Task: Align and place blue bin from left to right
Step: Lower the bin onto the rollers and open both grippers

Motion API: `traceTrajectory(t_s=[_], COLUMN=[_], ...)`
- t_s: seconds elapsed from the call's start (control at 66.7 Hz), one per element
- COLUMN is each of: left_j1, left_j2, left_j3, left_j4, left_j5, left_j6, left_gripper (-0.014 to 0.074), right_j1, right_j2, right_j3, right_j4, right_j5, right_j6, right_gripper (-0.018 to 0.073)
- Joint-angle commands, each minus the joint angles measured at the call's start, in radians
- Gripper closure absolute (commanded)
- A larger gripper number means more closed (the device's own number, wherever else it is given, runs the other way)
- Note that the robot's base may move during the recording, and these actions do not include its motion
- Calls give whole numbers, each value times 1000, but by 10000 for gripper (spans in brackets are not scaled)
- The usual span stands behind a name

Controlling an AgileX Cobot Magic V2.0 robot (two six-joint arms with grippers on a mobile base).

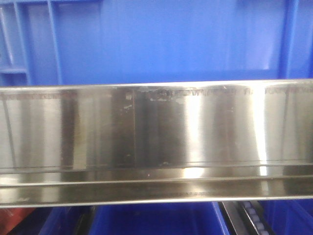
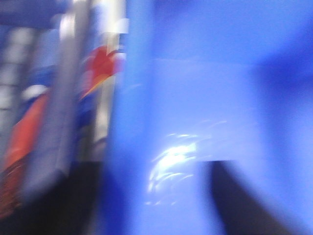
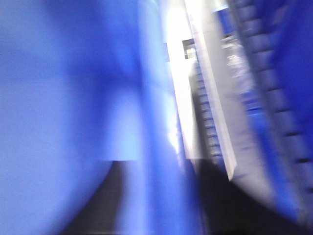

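Blue bin (image 1: 161, 39) side wall behind steel rail (image 1: 156, 142); contents hidden. Wrist views blurred; jaws' state cannot tell.

This looks like a warehouse or factory handling line. A brushed steel rail (image 1: 156, 142) runs across the whole front view, scuffed along its top edge. Right behind it stands the blue bin (image 1: 161, 39), a big plastic crate with a smooth wall and ribbed corners. Below the rail sit more blue crates (image 1: 156, 220), and beside them, at the lower right, a track of small rollers (image 1: 254, 215). Both wrist views are blurred, showing mostly blue plastic and metal framing.
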Motion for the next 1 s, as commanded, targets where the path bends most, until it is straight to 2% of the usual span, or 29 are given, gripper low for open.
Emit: traceTrajectory(t_s=[0.0, 0.135, 0.33, 0.42, 0.524, 0.674, 0.779, 0.989], left_j1=[-9, -9, -10, -10, -10, -10, -10, -10], left_j2=[-17, -17, -23, -33, -50, -67, -67, -68], left_j3=[-32, -62, -67, -67, -67, -67, -67, -67], left_j4=[-2, 7, 35, 35, 35, 63, 104, 117], left_j5=[-19, 39, 57, 79, 85, 78, 65, 67], left_j6=[0, 0, 0, 0, 0, 0, 0, 0], left_gripper=[51, 49, 51, 88, 214, 500, 703, 707], right_j1=[4, 4, 6, 6, 6, 6, 6, 6], right_j2=[-15, -19, -31, -35, -35, -35, -35, -35], right_j3=[-21, -41, -107, -140, -167, -174, -174, -174], right_j4=[1, -1, -1, -1, -1, -1, -1, -1], right_j5=[0, 19, 33, 60, 109, 122, 100, 61], right_j6=[0, -15, -29, -36, -68, -75, -75, -75], right_gripper=[130, 126, 126, 143, 251, 535, 652, 634])
